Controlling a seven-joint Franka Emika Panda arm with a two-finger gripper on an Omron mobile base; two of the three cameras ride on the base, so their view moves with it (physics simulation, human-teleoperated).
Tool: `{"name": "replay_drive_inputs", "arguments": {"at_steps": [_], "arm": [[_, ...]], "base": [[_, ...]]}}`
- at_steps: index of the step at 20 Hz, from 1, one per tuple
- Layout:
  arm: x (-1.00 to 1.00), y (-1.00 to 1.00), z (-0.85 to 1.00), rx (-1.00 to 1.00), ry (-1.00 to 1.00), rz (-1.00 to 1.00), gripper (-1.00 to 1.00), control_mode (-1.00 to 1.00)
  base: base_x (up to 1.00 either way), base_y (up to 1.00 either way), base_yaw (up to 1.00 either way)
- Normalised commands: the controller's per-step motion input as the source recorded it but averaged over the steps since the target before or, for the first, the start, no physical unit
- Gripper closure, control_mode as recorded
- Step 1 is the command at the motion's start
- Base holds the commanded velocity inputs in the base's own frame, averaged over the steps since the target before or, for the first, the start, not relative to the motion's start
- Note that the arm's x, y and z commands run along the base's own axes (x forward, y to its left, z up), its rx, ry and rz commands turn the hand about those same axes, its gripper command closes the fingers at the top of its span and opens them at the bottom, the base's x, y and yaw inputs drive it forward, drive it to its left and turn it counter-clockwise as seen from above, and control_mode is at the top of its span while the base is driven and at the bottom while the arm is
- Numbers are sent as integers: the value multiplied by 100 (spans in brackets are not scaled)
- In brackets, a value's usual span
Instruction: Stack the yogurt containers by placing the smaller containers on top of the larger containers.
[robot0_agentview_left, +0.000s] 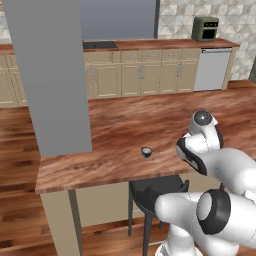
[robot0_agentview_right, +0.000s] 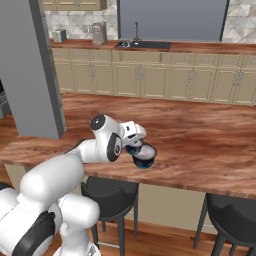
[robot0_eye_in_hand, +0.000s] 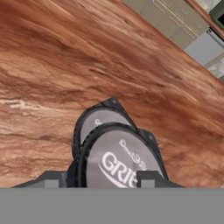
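The tiniest yogurt cup (robot0_agentview_left: 145, 152) stands alone on the wooden counter, left of my arm. In the right base view my gripper (robot0_agentview_right: 135, 148) hangs low over a wide dark blue cup (robot0_agentview_right: 146, 157) near the counter's front edge. The hand view has two pale lids. The nearer, larger-looking lid (robot0_eye_in_hand: 118, 162) lies just beyond my gripper (robot0_eye_in_hand: 100, 179) and overlaps a second cup's lid (robot0_eye_in_hand: 101, 121). I cannot tell whether one cup rests on the other. The fingertips (robot0_eye_in_hand: 148, 178) stand wide apart, and the right one crosses in front of the near lid, so the gripper looks open.
The counter (robot0_agentview_left: 115, 125) runs wide toward the far side. A grey pillar (robot0_agentview_left: 50, 75) rises from its left end. Dark stools (robot0_agentview_right: 107, 191) (robot0_agentview_right: 235, 212) stand under the front edge. Cabinets and a sink line the back wall.
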Motion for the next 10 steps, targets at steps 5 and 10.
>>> {"name": "replay_drive_inputs", "arguments": {"at_steps": [5,10], "arm": [[9,-9,-5,0,0,0,100,-100],[1,-9,-5,0,-1,0,100,-100]], "base": [[0,0,0],[0,0,0]]}}
